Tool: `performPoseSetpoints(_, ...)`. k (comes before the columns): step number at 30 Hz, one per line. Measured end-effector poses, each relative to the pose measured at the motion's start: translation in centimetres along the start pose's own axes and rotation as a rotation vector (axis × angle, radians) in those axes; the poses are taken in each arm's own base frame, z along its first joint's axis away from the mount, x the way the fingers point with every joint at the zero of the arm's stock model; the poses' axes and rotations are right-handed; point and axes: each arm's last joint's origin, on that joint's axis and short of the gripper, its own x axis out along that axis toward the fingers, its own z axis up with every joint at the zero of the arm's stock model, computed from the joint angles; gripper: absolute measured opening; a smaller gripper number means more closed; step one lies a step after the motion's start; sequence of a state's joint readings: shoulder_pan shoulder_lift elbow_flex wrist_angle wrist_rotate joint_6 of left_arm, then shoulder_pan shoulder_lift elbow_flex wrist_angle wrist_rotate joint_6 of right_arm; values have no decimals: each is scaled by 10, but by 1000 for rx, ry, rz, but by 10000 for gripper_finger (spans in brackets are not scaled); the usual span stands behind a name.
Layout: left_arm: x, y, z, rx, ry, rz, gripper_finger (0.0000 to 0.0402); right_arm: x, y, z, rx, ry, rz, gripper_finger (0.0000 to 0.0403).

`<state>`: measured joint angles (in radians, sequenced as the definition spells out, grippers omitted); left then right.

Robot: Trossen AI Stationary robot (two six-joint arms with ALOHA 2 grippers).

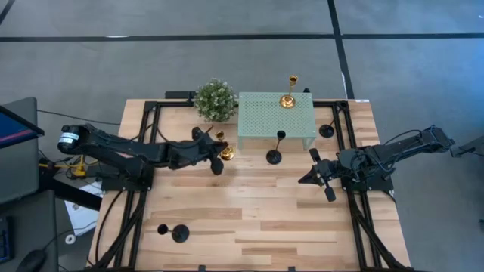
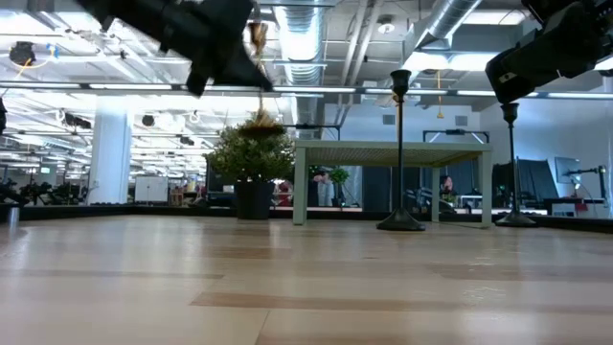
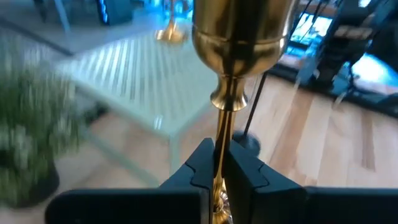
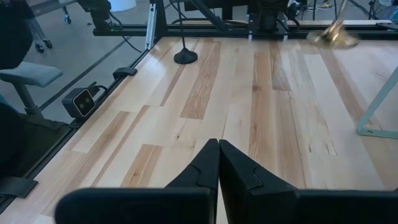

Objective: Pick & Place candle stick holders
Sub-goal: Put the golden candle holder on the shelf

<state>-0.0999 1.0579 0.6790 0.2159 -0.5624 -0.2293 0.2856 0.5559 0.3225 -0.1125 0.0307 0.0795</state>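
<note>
My left gripper (image 1: 217, 156) is shut on a shiny gold candle stick holder (image 1: 224, 149), held in the air just left of the mint-green stand (image 1: 277, 121). A second gold holder (image 1: 288, 98) stands by its base on top of the stand. One black holder (image 1: 274, 156) stands on its disc base in front of the stand, another (image 1: 327, 130) at its right, and a third (image 1: 178, 233) is near the table's front left. My right gripper (image 1: 321, 176) waits shut at the right, touching nothing. My left gripper pinches the gold holder's thin stem (image 3: 222, 144) between its two fingers, below the knob under the cup (image 3: 241, 28). The fingers come about level from the table's left, across the stem. The holder is lifted clear of the table, roughly upright (image 2: 259, 77).
A leafy green plant ball (image 1: 215, 99) sits at the far edge, just left of the stand and behind the lifted holder. Black frame rails (image 1: 140, 196) run along both table sides. Bare wood (image 1: 257, 219) lies across the middle and near part.
</note>
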Motion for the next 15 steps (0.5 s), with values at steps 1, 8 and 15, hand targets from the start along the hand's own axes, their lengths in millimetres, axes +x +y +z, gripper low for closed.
performPoseSetpoints(1, 0, -1, 9, 19, -21, 0, 17, 0, 0, 0, 0, 0, 0, 0)
performPoseSetpoints(8, 4, 6, 59, 69, -143, 33, 18, 0, 0, 0, 0, 0, 0, 0)
performPoseSetpoints(15, 34, 19, 77, 82, -142, 12, 18, 0, 0, 0, 0, -1, -9, 0)
